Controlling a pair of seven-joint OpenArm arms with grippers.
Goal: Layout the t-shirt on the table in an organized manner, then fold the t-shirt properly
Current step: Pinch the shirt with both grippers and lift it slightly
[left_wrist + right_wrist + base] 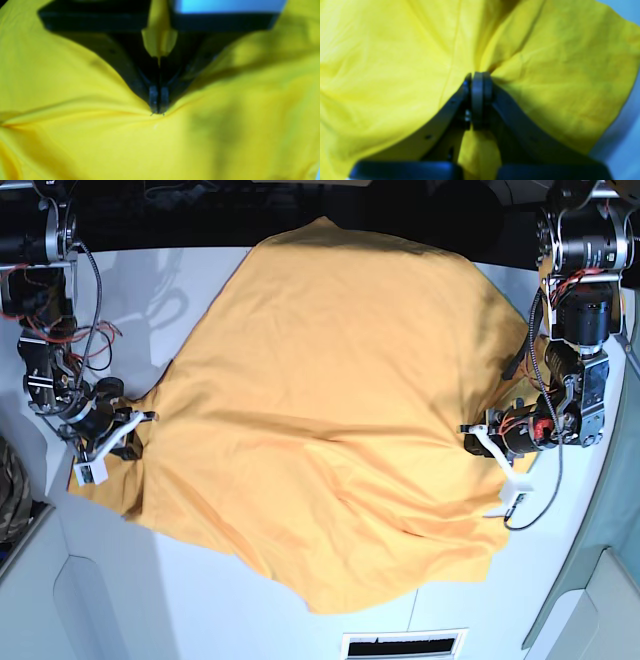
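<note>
The large orange-yellow short-sleeved cloth t-shirt (330, 410) lies spread over the middle of the flat white desk (210, 620), reaching from the far edge down toward the near side, its surface rumpled with shallow diagonal creases. It is pulled out between the two arms, one at each side edge.

The left gripper (159, 110) sits at the shirt's edge on the right of the base view (478, 438). Its jaws are clenched together on a pinch of the yellow fabric, and folds radiate outward from the pinch point in the left wrist view.

The right gripper (478, 75) is at the opposite edge, on the left of the base view (135, 428). Its jaws are likewise pressed tight on a gathered bit of the t-shirt, with cloth bunching on both sides and a strip hanging between the black fingers (510, 120).

A patch of camouflage-patterned fabric (10, 500) shows at the left border of the base view, apart from the shirt
</note>
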